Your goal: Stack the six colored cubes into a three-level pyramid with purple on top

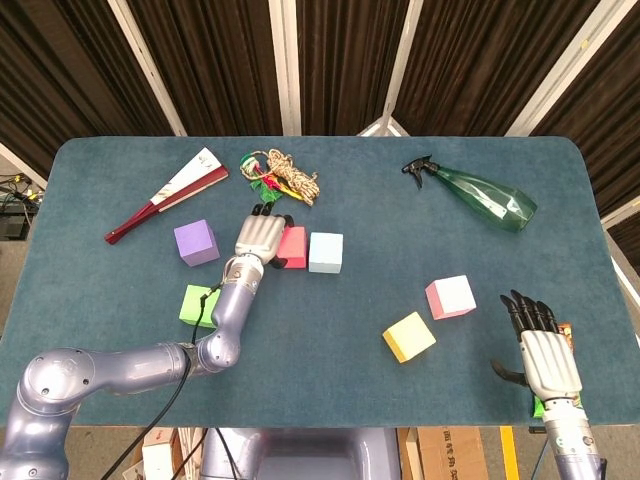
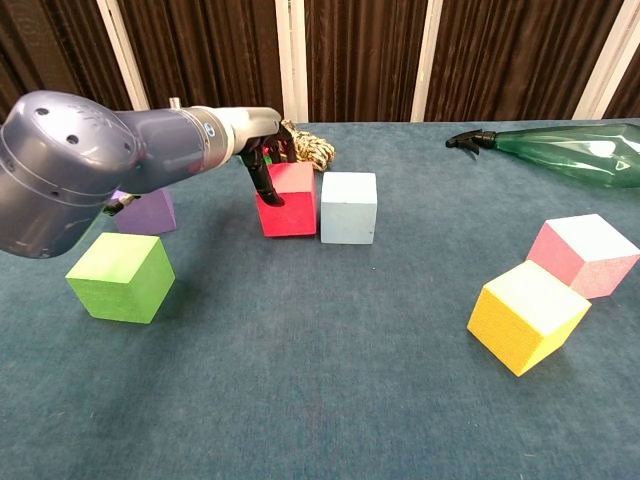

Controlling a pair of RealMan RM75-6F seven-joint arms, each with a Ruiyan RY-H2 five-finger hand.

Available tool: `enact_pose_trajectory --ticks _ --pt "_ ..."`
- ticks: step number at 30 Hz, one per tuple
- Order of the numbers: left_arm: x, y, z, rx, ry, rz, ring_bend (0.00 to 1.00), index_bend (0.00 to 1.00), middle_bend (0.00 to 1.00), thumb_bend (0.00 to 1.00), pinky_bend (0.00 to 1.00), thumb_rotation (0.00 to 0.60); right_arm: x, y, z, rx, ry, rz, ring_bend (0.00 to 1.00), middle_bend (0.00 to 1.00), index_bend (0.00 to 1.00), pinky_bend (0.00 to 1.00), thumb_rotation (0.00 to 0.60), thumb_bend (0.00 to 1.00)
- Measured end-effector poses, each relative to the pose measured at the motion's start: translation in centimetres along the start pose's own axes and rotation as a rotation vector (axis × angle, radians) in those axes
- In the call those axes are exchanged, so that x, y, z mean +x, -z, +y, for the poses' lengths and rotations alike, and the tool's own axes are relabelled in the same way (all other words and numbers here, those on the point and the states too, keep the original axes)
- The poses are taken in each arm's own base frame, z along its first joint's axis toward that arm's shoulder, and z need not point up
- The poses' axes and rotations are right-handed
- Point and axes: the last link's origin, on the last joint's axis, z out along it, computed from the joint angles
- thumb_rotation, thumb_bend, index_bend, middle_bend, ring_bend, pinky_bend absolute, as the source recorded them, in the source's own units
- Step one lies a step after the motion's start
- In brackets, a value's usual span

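teal table, left hand with fingers closed on the red cube, light blue cube nearly touching it beyond the fingertips, purple cube behind the wrist, right hand empty, fingers apart

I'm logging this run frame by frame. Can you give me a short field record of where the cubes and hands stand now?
stacked: none, all six cubes on the table
left hand: grips the red cube
red cube: touching or nearly touching the light blue cube
purple cube: apart, left of the hand
green cube: near front left
yellow cube: beside the pink cube
right hand: fingers apart, holding nothing
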Motion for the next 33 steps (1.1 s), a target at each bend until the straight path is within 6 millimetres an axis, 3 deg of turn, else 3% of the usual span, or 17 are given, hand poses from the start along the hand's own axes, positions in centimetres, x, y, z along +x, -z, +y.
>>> enact_pose_trajectory --ticks 8,33 --pt "-0.12 0.10 0.39 -0.001 0.001 -0.006 0.00 0.28 0.31 0.30 0.00 0.600 0.02 0.00 0.02 -0.002 -0.001 -0.004 0.02 0.03 0.06 0.05 0.600 0.25" --pt "-0.46 0.07 0.96 -0.003 -0.005 -0.013 0.00 0.27 0.31 0.30 0.00 0.600 0.20 -0.08 0.08 -0.006 -0.013 0.003 0.02 0.03 0.06 0.05 0.600 0.25"
